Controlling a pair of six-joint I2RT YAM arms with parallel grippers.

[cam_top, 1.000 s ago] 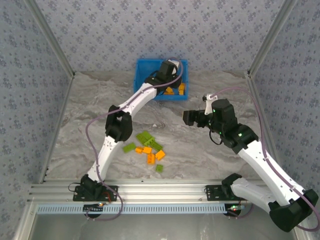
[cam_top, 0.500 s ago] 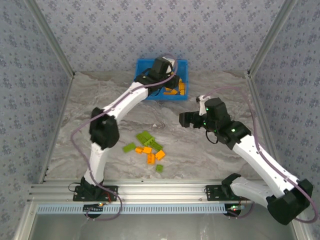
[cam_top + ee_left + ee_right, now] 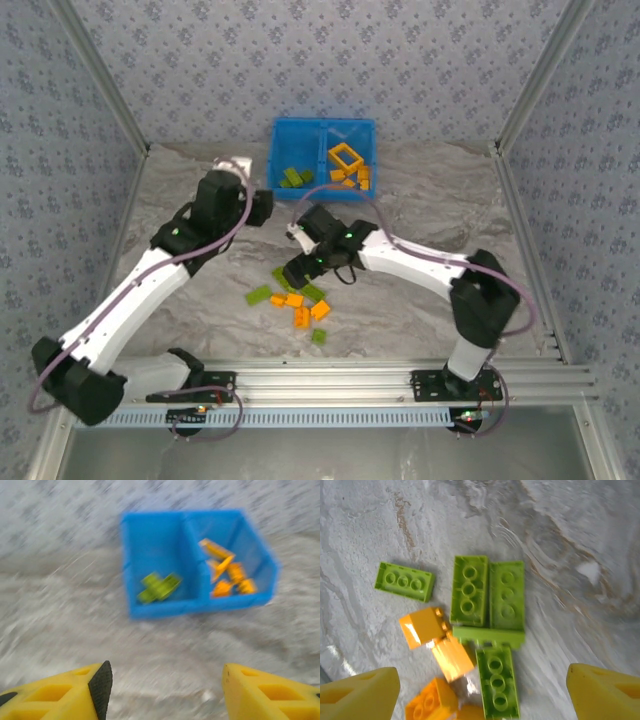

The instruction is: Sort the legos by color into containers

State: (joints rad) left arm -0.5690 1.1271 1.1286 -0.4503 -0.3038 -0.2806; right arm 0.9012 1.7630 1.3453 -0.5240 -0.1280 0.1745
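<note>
While my right pincer (image 3: 482, 685) hangs wide open and empty over the loose legos (image 3: 487, 600) on the table (image 3: 580, 540), my left pincer (image 3: 165, 680), also spread with nothing in it, faces the blue bin (image 3: 160, 611). Green bricks (image 3: 157, 586) lie in its left half, orange ones (image 3: 227, 575) in its right.

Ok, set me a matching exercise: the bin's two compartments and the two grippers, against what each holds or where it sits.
Column one:
1. left compartment
2. right compartment
3. left gripper
4. right gripper

Column two:
A. above the loose bricks on the table
B. holds orange bricks
C. holds green bricks
D. open and empty, facing the blue bin

Pairs: 1-C, 2-B, 3-D, 4-A.
</note>
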